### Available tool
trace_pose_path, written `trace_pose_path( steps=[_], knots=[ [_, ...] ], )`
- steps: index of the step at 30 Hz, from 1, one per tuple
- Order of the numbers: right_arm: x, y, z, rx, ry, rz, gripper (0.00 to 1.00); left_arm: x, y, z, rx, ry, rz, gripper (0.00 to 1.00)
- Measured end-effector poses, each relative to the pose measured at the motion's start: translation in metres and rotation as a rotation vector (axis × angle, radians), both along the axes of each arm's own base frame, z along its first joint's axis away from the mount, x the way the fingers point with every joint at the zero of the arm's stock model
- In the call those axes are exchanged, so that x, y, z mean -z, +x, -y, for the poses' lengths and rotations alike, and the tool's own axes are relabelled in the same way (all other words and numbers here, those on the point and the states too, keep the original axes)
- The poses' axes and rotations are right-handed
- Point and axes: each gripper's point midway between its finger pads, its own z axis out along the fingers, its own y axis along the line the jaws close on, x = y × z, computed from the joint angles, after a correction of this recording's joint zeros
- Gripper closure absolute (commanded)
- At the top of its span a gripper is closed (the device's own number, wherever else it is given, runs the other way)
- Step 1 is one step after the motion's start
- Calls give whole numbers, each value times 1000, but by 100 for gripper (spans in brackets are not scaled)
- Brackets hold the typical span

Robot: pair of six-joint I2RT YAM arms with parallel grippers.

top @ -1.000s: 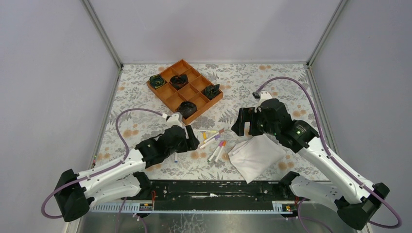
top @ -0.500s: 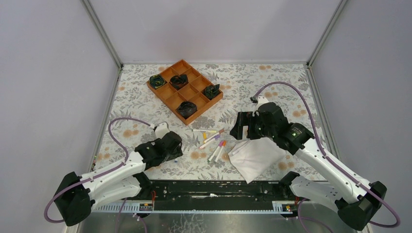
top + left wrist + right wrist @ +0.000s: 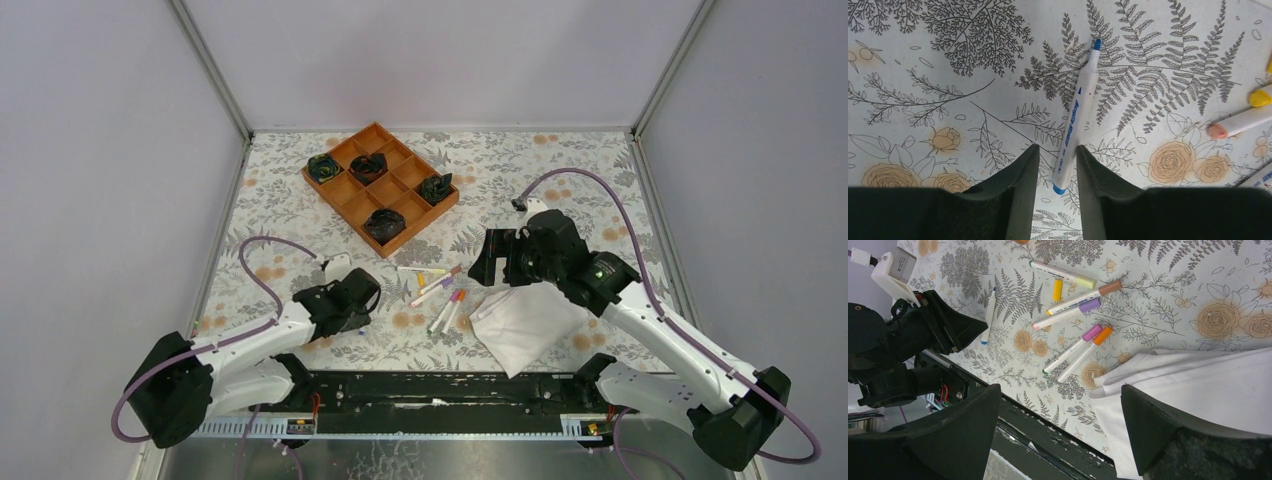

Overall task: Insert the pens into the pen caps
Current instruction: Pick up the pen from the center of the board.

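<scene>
Left gripper point(image 3: 1056, 150): the jaws are parted narrowly, one on each side of the rear part of the blue pen point(image 3: 1075, 112). A sliver of table cover point(image 3: 923, 75) shows between each of the fingers point(image 3: 1020, 172) and the barrel. You have no grip yet, and nothing is held.

Blue pen: it lies flat on the table cover at the left, apart from the other pens point(image 3: 1065, 315). Those lie in a loose bunch near the middle, just beside the white cloth point(image 3: 1198, 385). The blue nib points away from the wrist and is bare. A loose yellow cap point(image 3: 1057, 290) lies in the bunch. No blue cap can be found in any view.

Right gripper point(image 3: 1059, 390): spread wide and empty, hanging over the edge of the cloth.

Handling (judged, not tested):
- Expect the pen to be very light, stiff, round and smooth.
- It will likely roll or skid sideways if one finger reaches it first, and it may swivel between the pads.
- You are placed a little up from the tail. A hold there leaves the whole front free for a cap. It also gives the nib a long lever, so a push into a cap may tilt the pen.
- Consider taking it a little farther up the printed part of the barrel, squarely across.
- Stay off the nib, which looks soft and would ink the pads.
- A moderate squeeze should do, as the barrel should not crush easily.
</scene>
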Motion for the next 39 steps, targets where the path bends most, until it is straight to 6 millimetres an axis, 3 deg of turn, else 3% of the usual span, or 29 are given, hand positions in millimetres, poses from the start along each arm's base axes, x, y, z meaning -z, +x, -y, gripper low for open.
trace_pose_path(
  steps=[8,16,23,26,33,39],
  knots=[
    [5,1,-1,0,-8,-13,6,9,1,2,19,22,-33,77],
    [6,1,-1,2,-7,-16,6,10,5,7,38,24,-28,100],
    [11,-2,-9,-9,42,-35,5,6,5,29,165,-38,-24,100],
    [17,-6,-14,-18,78,-59,6,-10,6,53,261,-133,27,100],
    [33,-14,-29,-36,144,-148,10,-75,2,114,502,-420,245,100],
    [37,-15,-48,-84,210,-215,15,-100,-12,141,629,-532,301,100]
  ],
)
